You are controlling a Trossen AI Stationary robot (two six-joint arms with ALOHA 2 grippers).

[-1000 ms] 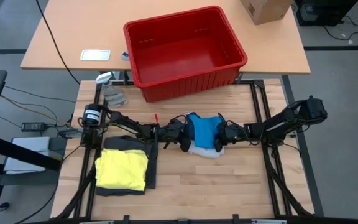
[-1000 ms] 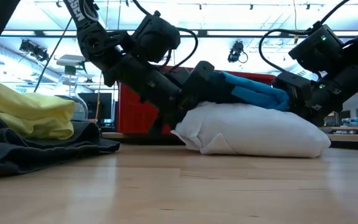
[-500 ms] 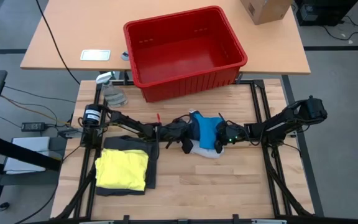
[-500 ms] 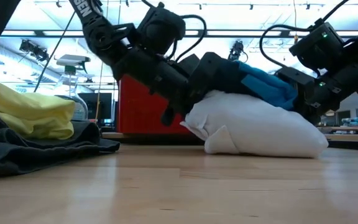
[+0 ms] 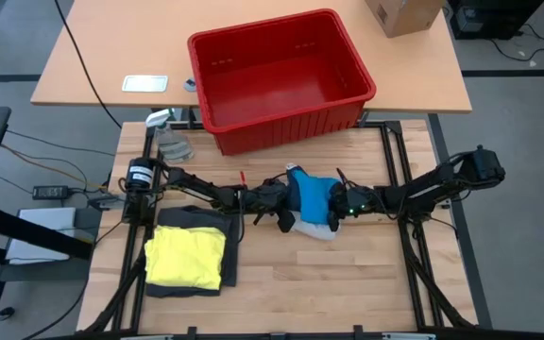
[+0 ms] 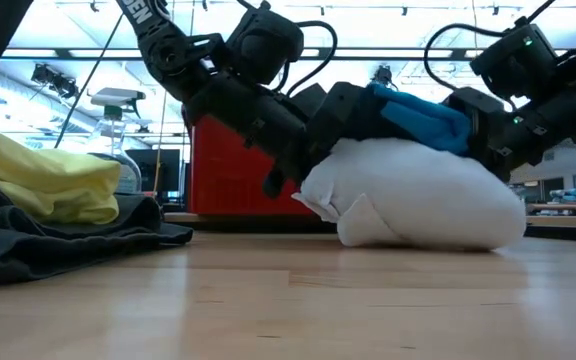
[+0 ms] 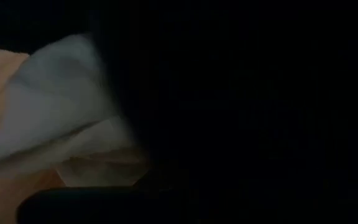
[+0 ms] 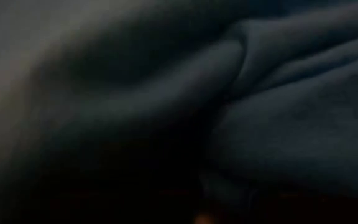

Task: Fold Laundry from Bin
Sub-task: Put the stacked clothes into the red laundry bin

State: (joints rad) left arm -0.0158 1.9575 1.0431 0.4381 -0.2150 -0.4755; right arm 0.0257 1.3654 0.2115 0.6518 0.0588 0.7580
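Since a second ago the bundle at the middle of the tabletop (image 5: 281,283) has been pushed together: the white garment (image 6: 423,195) now stands taller and narrower in the low view, its left edge drawn in toward the right, and the blue garment (image 5: 312,195) lies bunched more tightly on top of it. In the high view the blue patch is smaller than before and the left tool has crept slightly inward.

Going from the left: the dark grey garment (image 5: 189,219) lies folded at about 8 o'clock on the tabletop, with the yellow garment (image 5: 187,257) folded on top of it; neither has moved. The left arm stretches low and nearly flat from its base at 9 o'clock toward the centre. The left tool (image 5: 284,200) presses into the left side of the bundle, its fingers drawn narrow and pinched on the blue and white cloth; the left wrist view shows only pale cloth (image 7: 55,112) close up and darkness.

The right arm reaches in from 3 o'clock, equally low, elbow out at the frame edge. The right tool (image 5: 334,206) sits against the bundle's right side, also narrow and gripping the cloth; its wrist view is filled with dark folds.

The red bin (image 5: 281,80) stays at 12 o'clock, beyond the wooden tabletop, with no cloth showing inside.
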